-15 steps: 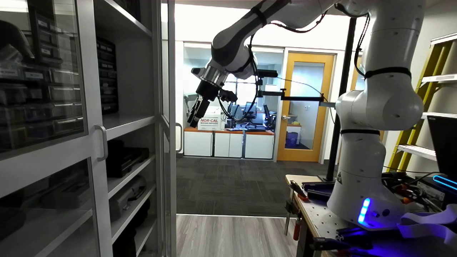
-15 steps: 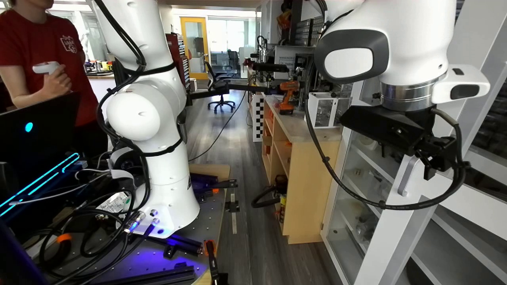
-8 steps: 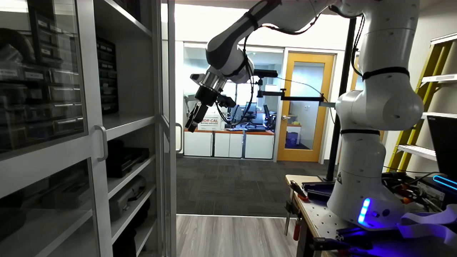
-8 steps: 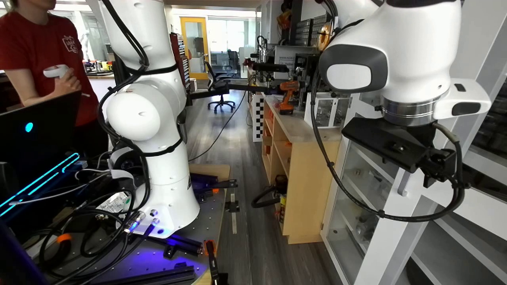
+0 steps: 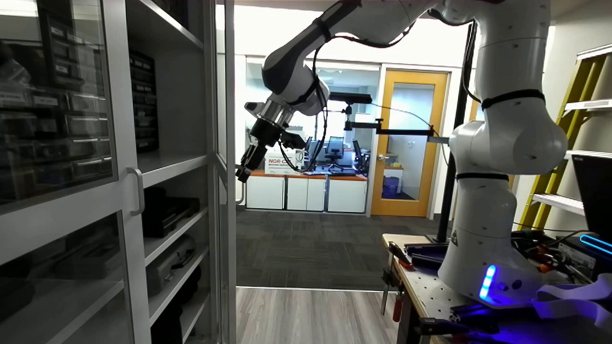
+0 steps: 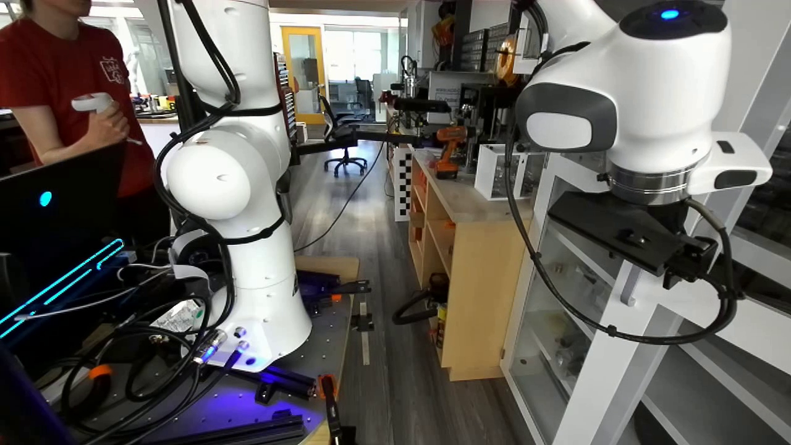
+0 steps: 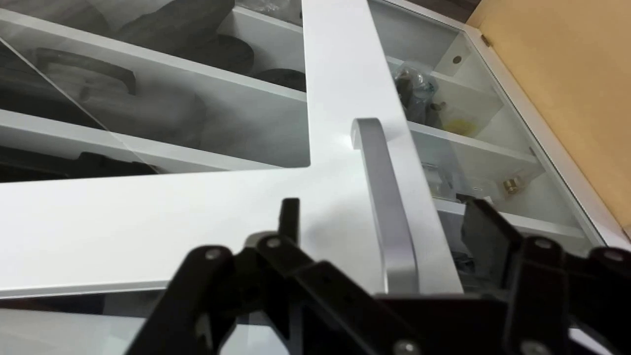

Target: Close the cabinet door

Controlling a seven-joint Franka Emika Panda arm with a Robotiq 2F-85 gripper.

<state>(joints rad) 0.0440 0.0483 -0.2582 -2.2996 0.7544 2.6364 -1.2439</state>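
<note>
Black gripper noted with fingers spread apart, the grey handle appearing between them in the wrist view; contact cannot be confirmed from these angles. Handle is fixed to the white cabinet door, which stands open, its frame nearly edge-on in an exterior view, shelves exposed alongside. Further out, an orange drill sits on the wooden bench; one person, dressed in red, holds a white controller.

A workshop-like lab: an exterior view shows a power drill upper centre, a hole-dotted bench lower left.
</note>
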